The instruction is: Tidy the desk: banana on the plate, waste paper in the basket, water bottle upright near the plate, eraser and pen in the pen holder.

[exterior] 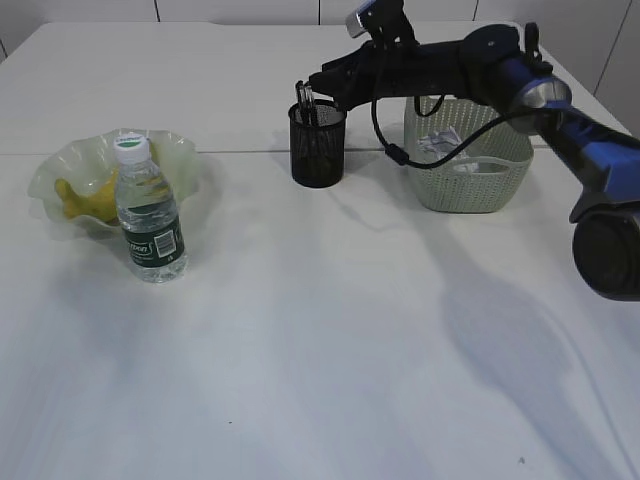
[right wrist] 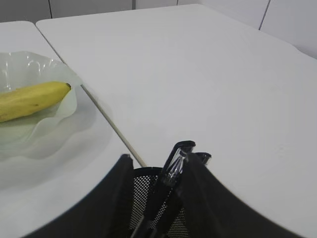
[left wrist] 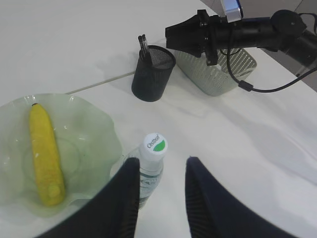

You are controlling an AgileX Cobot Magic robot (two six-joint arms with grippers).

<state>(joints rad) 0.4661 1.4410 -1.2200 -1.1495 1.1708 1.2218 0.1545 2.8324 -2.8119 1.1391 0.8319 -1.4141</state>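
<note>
1. The right gripper point(exterior: 325, 88) hangs just above the pen holder point(exterior: 318, 145); its jaws stand apart, astride the pen point(right wrist: 174, 168), and whether they touch it I cannot tell.
2. The pen stands tilted inside the pen holder, its clear cap between the right gripper's dark fingers point(right wrist: 204, 186) in the right wrist view.
3. The basket point(exterior: 470, 165) sits beside the pen holder, under the right arm, with waste paper point(exterior: 440, 140) inside.
4. The left gripper point(left wrist: 159, 198) is released, its jaws apart and grasping nothing.
5. The water bottle point(left wrist: 150, 166) stands upright on the worktop point(exterior: 330, 330), just ahead of the left gripper and below it, its green and white cap close to the left finger.
6. The plate point(left wrist: 96, 129) lies to the left of the left gripper, touching or nearly touching the bottle, with the banana point(left wrist: 43, 151) lying in it.
7. No eraser is clear to me inside the mesh.
</note>
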